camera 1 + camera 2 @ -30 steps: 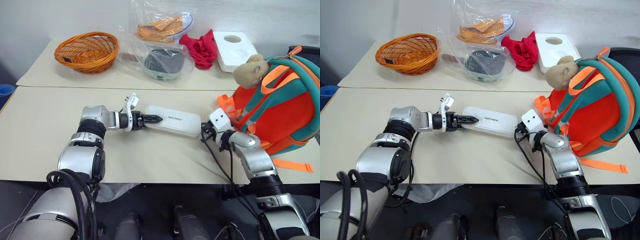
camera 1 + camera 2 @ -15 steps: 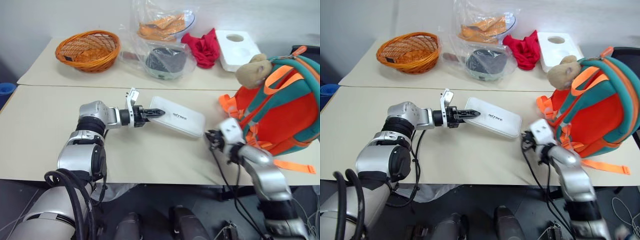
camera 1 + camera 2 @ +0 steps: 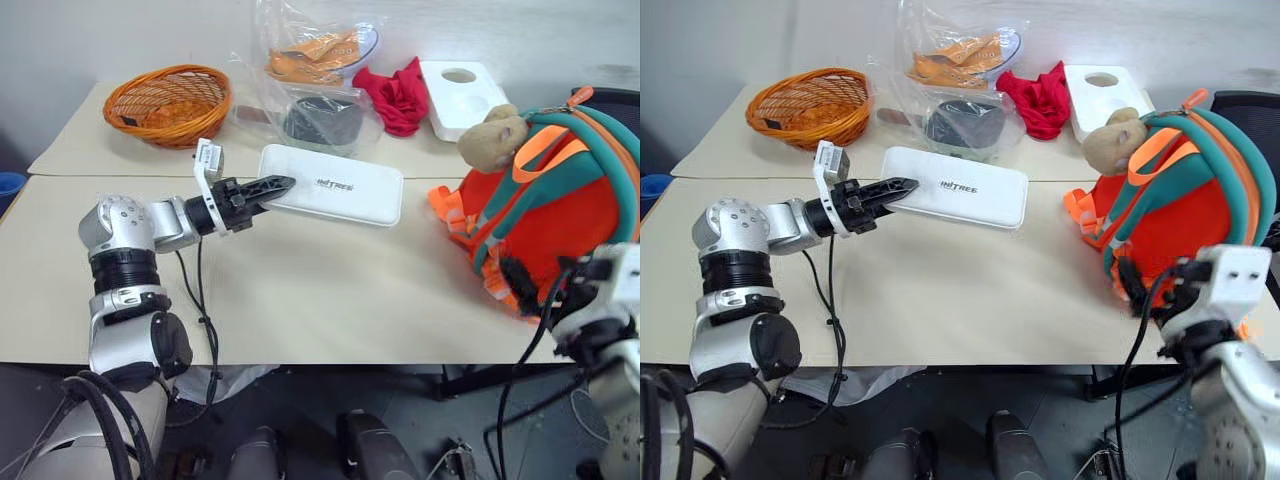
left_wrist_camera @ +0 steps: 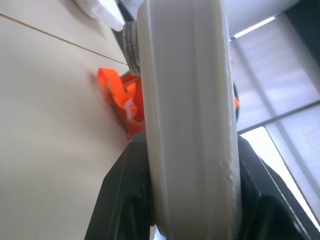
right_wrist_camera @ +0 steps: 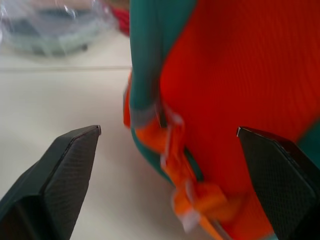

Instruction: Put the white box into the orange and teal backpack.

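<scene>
Above the table [image 3: 300, 300], the left gripper [image 3: 268, 186] is clamped on one short end of the white box [image 3: 333, 185], holding it aloft beside the orange and teal backpack [image 3: 560, 225], while the right gripper [image 3: 1148, 283] gapes empty; cantilevered so, the box could pivot or slip free.

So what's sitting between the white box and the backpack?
Nothing: bare table between the white box and the backpack, seen from the head views.
</scene>
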Controlling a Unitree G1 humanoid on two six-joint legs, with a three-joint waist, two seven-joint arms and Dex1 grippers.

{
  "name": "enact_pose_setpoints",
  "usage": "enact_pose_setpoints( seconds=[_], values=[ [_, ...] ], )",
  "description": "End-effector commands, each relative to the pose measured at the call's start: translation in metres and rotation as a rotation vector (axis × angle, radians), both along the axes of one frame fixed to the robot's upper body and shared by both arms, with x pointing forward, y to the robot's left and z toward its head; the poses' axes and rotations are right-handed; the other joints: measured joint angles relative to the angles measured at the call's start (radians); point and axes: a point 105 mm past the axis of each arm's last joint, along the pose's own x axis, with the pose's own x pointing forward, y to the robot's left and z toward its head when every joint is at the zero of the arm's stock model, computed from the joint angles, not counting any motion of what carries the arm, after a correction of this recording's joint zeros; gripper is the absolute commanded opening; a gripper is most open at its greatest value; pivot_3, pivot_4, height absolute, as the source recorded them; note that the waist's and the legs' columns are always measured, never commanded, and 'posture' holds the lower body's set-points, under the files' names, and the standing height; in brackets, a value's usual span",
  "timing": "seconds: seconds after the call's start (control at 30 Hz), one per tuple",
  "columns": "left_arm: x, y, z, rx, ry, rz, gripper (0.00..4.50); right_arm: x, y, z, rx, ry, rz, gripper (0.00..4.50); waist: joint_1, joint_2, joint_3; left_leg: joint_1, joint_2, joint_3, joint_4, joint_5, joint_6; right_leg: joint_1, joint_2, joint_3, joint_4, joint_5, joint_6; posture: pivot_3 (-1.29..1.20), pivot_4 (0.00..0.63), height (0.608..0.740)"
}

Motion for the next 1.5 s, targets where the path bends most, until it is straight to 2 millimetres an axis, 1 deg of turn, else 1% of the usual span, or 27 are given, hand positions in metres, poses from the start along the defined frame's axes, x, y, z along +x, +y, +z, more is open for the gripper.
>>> enact_pose_setpoints(
  seconds=[0.03, 0.17, 0.3, 0.43, 0.53, 0.57, 0.7, 0.8, 0.83, 0.9, 0.93, 0.97, 1.03, 1.07, 1.13, 1.2, 1.27, 1.33, 1.4, 1.5],
  values=[
    [-0.012, 0.008, 0.035, -0.084, -0.154, -0.010, 1.44, 0.023, -0.006, 0.000, 0.015, 0.023, -0.035, 4.50, 0.000, 0.000, 0.000, 0.000, 0.000, 0.000, 0.000, 0.000, 0.000, 0.000, 0.000, 0.001, 0.000, 0.000, 0.000, 0.00, 0.150, 0.740],
    [-0.015, 0.009, 0.039, -0.045, -0.194, 0.013, 1.44, 0.055, -0.015, -0.006, 0.076, 0.026, -0.059, 4.50, -0.001, 0.000, 0.000, -0.001, -0.001, -0.001, 0.000, 0.000, 0.000, 0.000, 0.000, 0.002, -0.001, 0.000, 0.000, 0.00, 0.150, 0.740],
    [-0.022, 0.014, 0.039, -0.021, -0.238, 0.024, 1.44, 0.078, -0.019, -0.004, 0.055, -0.012, -0.058, 4.50, -0.003, 0.000, 0.000, -0.001, -0.001, 0.000, 0.000, 0.000, 0.000, 0.000, -0.001, 0.002, -0.002, 0.000, 0.000, 0.00, 0.150, 0.740],
    [-0.018, 0.023, 0.036, 0.008, -0.240, 0.083, 1.44, 0.093, -0.019, -0.004, 0.012, -0.032, -0.050, 4.50, -0.005, 0.000, 0.000, -0.001, 0.000, 0.000, 0.000, 0.001, 0.000, 0.000, 0.000, 0.002, -0.001, 0.000, 0.000, 0.00, 0.150, 0.740],
    [-0.015, 0.035, 0.038, 0.024, -0.252, 0.156, 1.44, 0.098, -0.014, 0.001, -0.050, -0.073, 0.013, 3.92, -0.006, 0.000, 0.000, -0.001, 0.000, 0.000, 0.000, 0.001, -0.001, 0.000, 0.000, 0.002, -0.001, 0.000, 0.000, 0.00, 0.150, 0.740],
    [-0.014, 0.038, 0.039, 0.027, -0.256, 0.172, 1.44, 0.098, -0.012, 0.002, -0.059, -0.081, 0.027, 3.64, -0.007, 0.000, 0.000, -0.001, 0.000, 0.000, 0.000, 0.001, -0.001, 0.000, 0.000, 0.002, -0.001, 0.000, 0.000, 0.00, 0.150, 0.740],
    [-0.016, 0.042, 0.040, 0.050, -0.283, 0.201, 1.44, 0.098, -0.005, 0.004, -0.066, -0.100, 0.074, 2.20, -0.013, 0.000, 0.000, -0.001, 0.001, 0.000, -0.001, 0.001, -0.001, 0.000, 0.000, 0.002, -0.001, 0.000, 0.000, 0.00, 0.150, 0.740],
    [-0.016, 0.047, 0.040, 0.062, -0.295, 0.230, 1.44, 0.098, 0.006, 0.010, -0.089, -0.120, 0.156, 1.20, -0.016, 0.000, 0.000, -0.001, 0.001, 0.000, -0.001, 0.001, -0.001, 0.000, 0.000, 0.002, -0.001, 0.000, 0.000, 0.00, 0.150, 0.740],
    [-0.013, 0.050, 0.040, 0.070, -0.309, 0.261, 1.44, 0.098, 0.011, 0.012, -0.096, -0.122, 0.195, 0.89, -0.016, 0.000, 0.000, -0.001, 0.000, 0.000, -0.001, 0.001, -0.001, 0.000, 0.000, 0.002, -0.001, 0.000, 0.000, 0.00, 0.150, 0.740],
    [0.000, 0.060, 0.040, 0.126, -0.357, 0.380, 1.44, 0.097, 0.020, 0.016, -0.116, -0.114, 0.294, 0.29, -0.019, 0.000, 0.000, -0.001, 0.001, 0.000, -0.001, 0.001, -0.001, 0.000, 0.000, 0.002, -0.001, 0.000, 0.000, 0.00, 0.150, 0.740],
    [0.005, 0.064, 0.040, 0.147, -0.374, 0.423, 1.44, 0.096, 0.026, 0.018, -0.132, -0.113, 0.353, 0.14, -0.022, 0.000, 0.000, -0.001, 0.000, 0.000, -0.001, 0.001, -0.001, 0.000, 0.000, 0.001, -0.001, 0.000, 0.000, 0.00, 0.150, 0.740],
    [0.006, 0.067, 0.043, 0.148, -0.399, 0.444, 1.44, 0.093, 0.034, 0.020, -0.148, -0.107, 0.434, 0.12, -0.024, 0.000, 0.000, -0.001, 0.001, 0.000, -0.001, 0.001, -0.001, 0.000, 0.000, 0.001, -0.001, 0.000, 0.000, 0.00, 0.150, 0.740],
    [0.003, 0.069, 0.052, 0.124, -0.452, 0.441, 1.44, 0.082, 0.052, 0.024, -0.180, -0.092, 0.610, 0.12, -0.027, 0.001, 0.000, 0.000, 0.000, 0.001, -0.001, 0.001, -0.001, 0.000, 0.000, 0.001, -0.002, 0.000, 0.000, 0.00, 0.150, 0.740],
    [0.001, 0.069, 0.056, 0.114, -0.470, 0.437, 1.44, 0.078, 0.058, 0.025, -0.205, -0.083, 0.672, 0.12, -0.028, 0.000, 0.000, -0.001, 0.001, 0.001, -0.002, 0.001, -0.001, 0.000, 0.001, 0.001, -0.002, 0.000, 0.000, 0.00, 0.150, 0.740],
    [-0.001, 0.072, 0.062, 0.096, -0.491, 0.435, 1.44, 0.071, 0.068, 0.024, -0.309, -0.064, 0.775, 0.12, -0.028, 0.001, 0.000, -0.001, 0.002, 0.001, -0.002, 0.001, -0.001, 0.000, 0.001, 0.000, -0.003, 0.000, 0.000, 0.00, 0.150, 0.740],
    [-0.002, 0.074, 0.068, 0.082, -0.512, 0.435, 1.44, 0.060, 0.079, 0.031, -0.297, -0.053, 0.896, 0.12, -0.028, 0.000, 0.000, -0.001, 0.002, 0.000, -0.002, 0.001, -0.001, 0.000, 0.001, 0.000, -0.004, 0.000, 0.000, 0.00, 0.150, 0.740],
    [-0.004, 0.074, 0.073, 0.073, -0.535, 0.438, 1.44, 0.036, 0.097, 0.044, -0.257, -0.064, 1.088, 0.12, -0.027, 0.001, 0.001, -0.001, 0.001, 0.001, -0.002, 0.001, -0.001, 0.000, 0.001, 0.000, -0.003, 0.000, 0.000, 0.00, 0.150, 0.740],
    [-0.003, 0.076, 0.077, 0.085, -0.582, 0.471, 1.44, 0.008, 0.111, 0.052, -0.230, -0.060, 1.270, 0.12, -0.027, 0.001, 0.001, -0.001, 0.002, 0.000, -0.002, 0.001, -0.001, 0.000, 0.001, 0.000, -0.003, 0.000, 0.000, 0.00, 0.150, 0.740],
    [-0.001, 0.078, 0.081, 0.095, -0.619, 0.513, 1.44, -0.016, 0.119, 0.062, -0.179, -0.044, 1.416, 0.12, -0.027, 0.001, 0.001, -0.001, 0.002, -0.001, -0.002, 0.001, -0.001, 0.000, 0.001, 0.000, -0.003, 0.000, 0.000, 0.00, 0.150, 0.740],
    [-0.008, 0.073, 0.088, 0.090, -0.672, 0.490, 1.44, -0.048, 0.122, 0.081, -0.116, -0.037, 1.596, 0.12, -0.025, 0.001, 0.001, -0.001, 0.002, -0.001, -0.002, 0.001, -0.001, 0.000, 0.000, 0.001, -0.003, 0.000, 0.000, 0.00, 0.150, 0.740]
  ],
)
